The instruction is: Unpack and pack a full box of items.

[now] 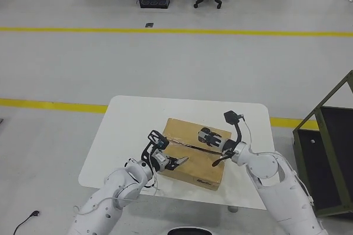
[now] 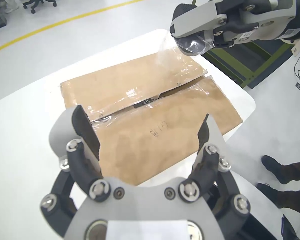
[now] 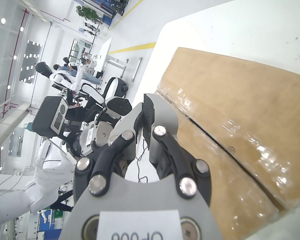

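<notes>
Two flaps lie shut on the cardboard box [image 1: 194, 167] on the white table [image 1: 123, 135], contents hidden. Its taped seam [image 2: 145, 101] runs from my left gripper [image 2: 142, 112], fingers spread wide above one end, toward my right gripper [image 2: 176, 33], pinching a lifted strip of clear tape [image 2: 162, 51].

The left claw [image 2: 142, 113] and right claw [image 3: 147, 107] match: grey fingers, black ribbed pads, black linkages [image 2: 80, 166] behind with silver screws [image 2: 98, 189], a white label [image 2: 147, 229] at the base, and white arm shells [image 1: 285, 191].
</notes>
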`<move>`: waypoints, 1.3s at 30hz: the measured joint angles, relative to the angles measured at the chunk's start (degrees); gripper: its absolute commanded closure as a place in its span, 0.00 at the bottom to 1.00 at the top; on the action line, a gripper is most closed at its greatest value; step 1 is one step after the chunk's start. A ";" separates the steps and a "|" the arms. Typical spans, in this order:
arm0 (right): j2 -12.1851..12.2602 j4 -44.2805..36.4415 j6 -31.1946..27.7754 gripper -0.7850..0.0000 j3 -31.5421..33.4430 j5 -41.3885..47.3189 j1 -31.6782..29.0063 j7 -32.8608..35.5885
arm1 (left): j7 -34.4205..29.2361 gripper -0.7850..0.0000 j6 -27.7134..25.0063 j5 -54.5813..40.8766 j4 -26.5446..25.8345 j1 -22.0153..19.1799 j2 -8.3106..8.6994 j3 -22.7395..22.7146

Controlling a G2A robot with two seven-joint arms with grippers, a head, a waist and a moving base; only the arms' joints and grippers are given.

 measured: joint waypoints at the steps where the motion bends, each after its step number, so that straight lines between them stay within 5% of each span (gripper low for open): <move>1: -0.03 0.07 -0.01 1.00 -0.27 -0.01 0.26 0.15 | 0.27 0.00 0.38 -1.62 0.15 0.20 -0.20 0.26; 20: -0.27 1.03 2.75 1.00 -2.79 -1.00 3.46 2.49 | 1.68 0.00 6.72 -8.37 10.84 -7.02 -4.80 9.63; 39: -0.28 -0.44 1.65 1.00 -2.89 -0.84 3.67 0.71 | 2.48 0.00 8.92 -10.82 17.05 -10.34 -7.31 10.42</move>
